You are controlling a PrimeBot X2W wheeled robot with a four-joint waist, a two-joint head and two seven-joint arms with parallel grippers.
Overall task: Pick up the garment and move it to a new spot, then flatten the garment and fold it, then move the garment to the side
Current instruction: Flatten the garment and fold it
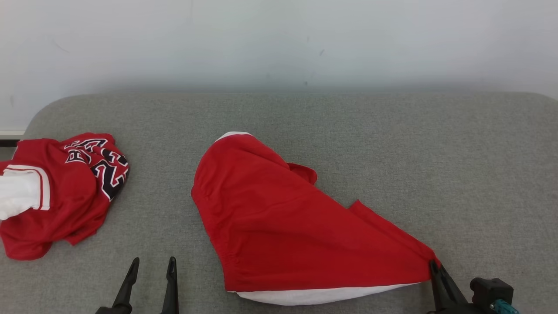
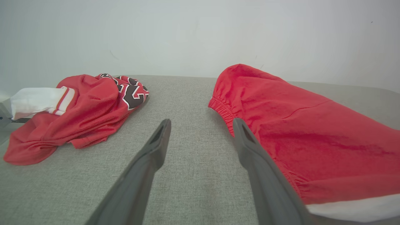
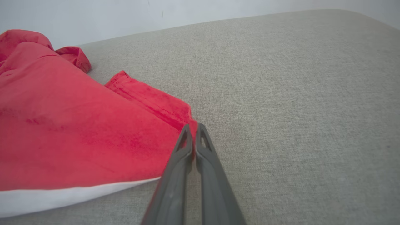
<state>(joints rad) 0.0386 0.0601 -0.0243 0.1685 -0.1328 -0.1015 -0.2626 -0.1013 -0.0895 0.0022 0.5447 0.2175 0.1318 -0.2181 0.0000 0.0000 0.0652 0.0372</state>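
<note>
Your right gripper (image 1: 436, 267) is pinched tight on the pointed corner of the red garment (image 1: 279, 226), at the lower right of the head view. The garment lies mid-frame on the grey padded surface (image 1: 392, 144). Your left gripper (image 1: 152, 264), lower left, stands wide apart and holds nothing, just beside the elastic waistband (image 2: 220, 107) (ignore the crumpled jersey (image 1: 65, 192) at far left). Let go of the corner with the right first, then move it in over the garment's right end while the left stays open and empty.
</note>
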